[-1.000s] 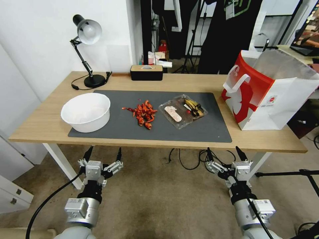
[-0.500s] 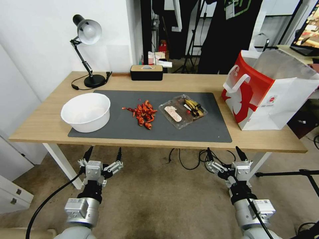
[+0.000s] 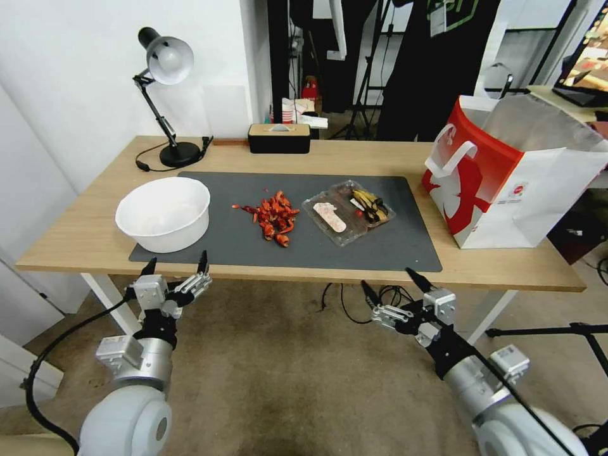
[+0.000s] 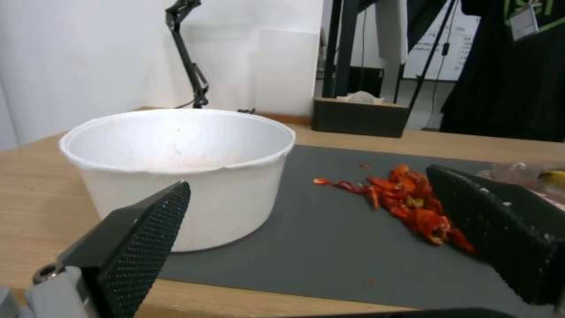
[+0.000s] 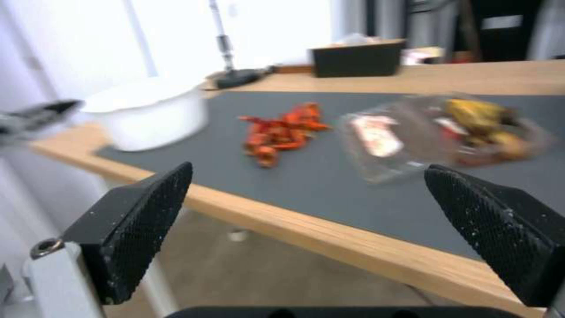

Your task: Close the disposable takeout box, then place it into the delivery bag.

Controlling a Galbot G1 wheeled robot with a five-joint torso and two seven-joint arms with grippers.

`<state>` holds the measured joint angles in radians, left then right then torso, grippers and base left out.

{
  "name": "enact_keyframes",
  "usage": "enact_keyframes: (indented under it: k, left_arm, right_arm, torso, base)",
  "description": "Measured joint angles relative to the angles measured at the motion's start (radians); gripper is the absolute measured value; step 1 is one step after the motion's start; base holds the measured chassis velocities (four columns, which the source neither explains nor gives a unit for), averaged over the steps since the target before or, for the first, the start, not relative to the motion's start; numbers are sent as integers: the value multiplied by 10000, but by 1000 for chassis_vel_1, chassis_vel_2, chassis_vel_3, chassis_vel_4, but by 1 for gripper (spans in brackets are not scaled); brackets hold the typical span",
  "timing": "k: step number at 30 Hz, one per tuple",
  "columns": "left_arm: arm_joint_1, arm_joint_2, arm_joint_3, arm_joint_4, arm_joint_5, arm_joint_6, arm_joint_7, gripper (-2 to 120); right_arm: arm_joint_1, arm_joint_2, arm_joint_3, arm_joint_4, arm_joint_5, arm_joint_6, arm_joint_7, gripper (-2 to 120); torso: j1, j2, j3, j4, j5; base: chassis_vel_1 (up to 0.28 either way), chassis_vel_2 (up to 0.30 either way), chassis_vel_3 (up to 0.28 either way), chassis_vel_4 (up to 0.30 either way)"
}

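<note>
The disposable takeout box lies open and flat on the grey mat, its two clear halves holding pinkish-white and yellow-black food; it also shows in the right wrist view as the takeout box. At the table's right end stands the delivery bag, red and white, with white loop handles and foil lining, its mouth open. My left gripper hovers open at the table's front edge, just before the white bowl. Lower right, my right gripper is open in front of the table edge, below the box.
A large white round bowl sits at the mat's left, and a pile of red crayfish shells lies between it and the box. A black desk lamp and a black tissue box stand at the back. Cables hang under the table.
Both arms have risen from low in front of the table toward its front edge. The left gripper moved up and left, the right up and left. Nothing on the table moved.
</note>
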<state>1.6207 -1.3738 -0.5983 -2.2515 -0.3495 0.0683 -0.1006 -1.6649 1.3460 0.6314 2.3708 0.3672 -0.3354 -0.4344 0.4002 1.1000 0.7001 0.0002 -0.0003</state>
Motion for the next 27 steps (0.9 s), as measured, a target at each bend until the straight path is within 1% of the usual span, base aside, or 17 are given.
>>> enact_keyframes:
  k: [3,9,10,11,12,13,14,15,17,18,19,21,27]
  left_arm:
    - [19,0,66,-6,-2,23,26,100]
    - [6,28,77,4,12,42,39,100]
    - [-2,45,67,8,11,46,40,100]
    - [-14,71,57,14,0,54,45,100]
    - [-14,71,57,14,0,54,45,100]
    - [-19,96,38,38,-21,55,54,100]
    - [-19,96,38,38,-21,55,54,100]
    - [-12,109,23,62,-40,55,77,100]
    - [24,124,20,91,-76,35,139,100]
    - [24,124,20,91,-76,35,139,100]
    - [47,125,18,104,-81,17,156,100]
    - [84,106,29,118,-83,-8,176,100]
    - [106,48,56,166,-83,-81,253,100]
  right_arm:
    - [66,-71,39,31,184,-178,-216,100]
    - [73,-92,70,32,218,-194,-231,100]
    - [99,-139,152,32,270,-213,-241,100]
    - [183,-314,442,18,468,-226,-221,100]
    - [183,-314,442,18,468,-226,-221,100]
    - [356,-652,1043,-66,771,-220,-82,100]
    - [356,-652,1043,-66,771,-220,-82,100]
    - [484,-893,1454,-140,1034,-203,45,100]
    - [705,-1146,1630,-360,1555,-210,273,100]
    - [705,-1146,1630,-360,1555,-210,273,100]
    - [900,-1348,1758,-558,1911,-207,462,100]
    - [1278,-1790,1874,-929,2388,-185,695,100]
    - [1698,-2217,1620,-1502,2639,-124,941,100]
  torso:
    - [0,-1,0,-2,1]
    - [0,-1,-2,-3,5]
    - [0,0,-2,-2,-2]
    - [-1,0,-2,-4,12]
    - [-1,0,-2,-4,12]
    - [-2,0,-2,-1,-3]
    - [-2,0,-2,-1,-3]
    - [-1,0,-2,-2,-2]
    - [-1,-1,-1,-7,11]
    - [-1,-1,-1,-7,11]
    - [-1,0,-1,-5,-1]
    - [-2,-1,-2,3,4]
    - [-3,-1,-1,-3,3]
  base:
    - [0,0,0,0]
    - [0,0,0,0]
    - [0,0,0,0]
    - [0,0,0,0]
    - [0,0,0,0]
    - [0,0,0,0]
    - [0,0,0,0]
    - [0,0,0,0]
    - [0,0,0,0]
    - [0,0,0,0]
    - [0,0,0,0]
    - [0,0,0,0]
    - [0,0,0,0]
